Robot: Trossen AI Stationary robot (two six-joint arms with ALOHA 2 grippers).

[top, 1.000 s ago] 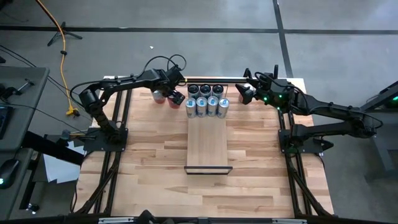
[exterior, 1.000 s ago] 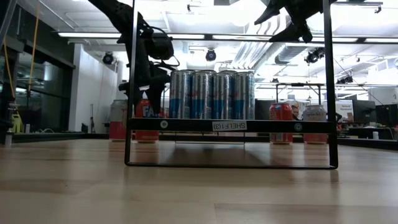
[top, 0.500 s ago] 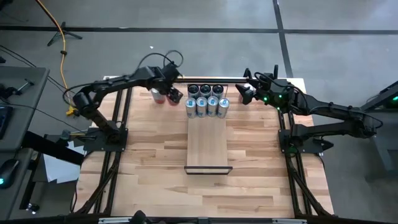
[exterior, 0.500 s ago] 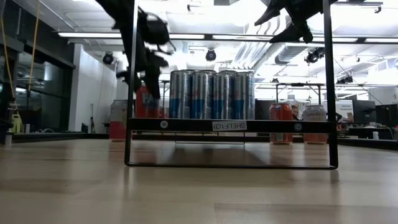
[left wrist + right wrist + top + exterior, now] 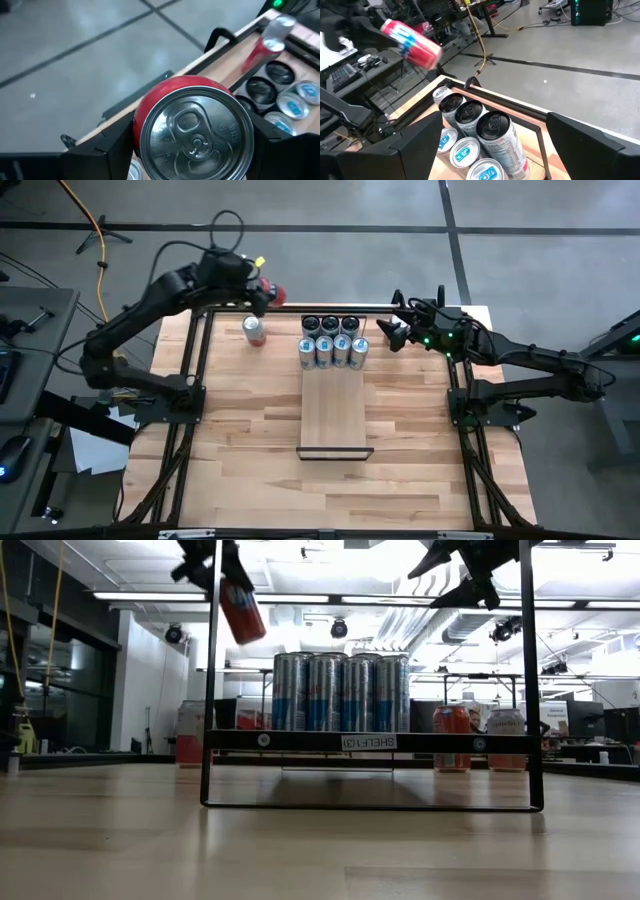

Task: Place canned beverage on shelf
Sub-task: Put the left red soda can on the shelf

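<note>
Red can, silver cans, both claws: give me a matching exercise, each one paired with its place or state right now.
Column one:
1. red can
2. left claw
3. right claw
4. silver cans

Column two:
A. open, empty, beside the shelf's far end
B. standing in rows on the shelf
C. tilted, lifted high above the table
D. shut on the red can

Pairs: 1-C, 2-D, 3-A, 4-B
</note>
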